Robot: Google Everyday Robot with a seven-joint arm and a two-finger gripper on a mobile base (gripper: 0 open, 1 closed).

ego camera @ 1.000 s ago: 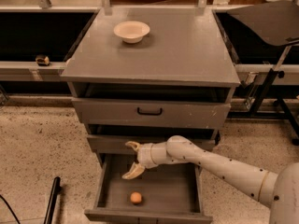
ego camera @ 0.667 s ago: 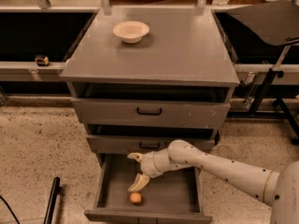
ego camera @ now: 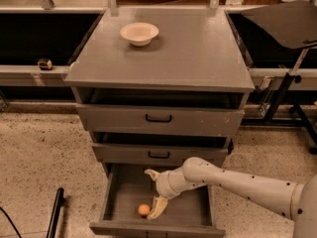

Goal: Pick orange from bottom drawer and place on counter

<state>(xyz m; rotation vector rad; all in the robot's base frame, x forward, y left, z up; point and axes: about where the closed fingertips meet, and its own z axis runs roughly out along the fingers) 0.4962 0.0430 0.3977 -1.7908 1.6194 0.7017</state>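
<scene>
The orange is a small round fruit lying on the floor of the bottom drawer, near its front left. The drawer is pulled out and open. My gripper reaches down into the drawer from the right on a white arm. Its fingers are spread open. One cream finger points down right beside the orange, just to its right. The other finger sticks up and back. The gripper holds nothing. The counter is the flat grey cabinet top above.
A cream bowl stands on the counter at the back left. Two shallower drawers with black handles sit above the bottom drawer, slightly out. A black stand is at the right. A black rod lies on the floor at left.
The gripper has dropped from the drawer's back edge down into the drawer, and its lower finger now sits right beside the orange. The orange has not moved.
</scene>
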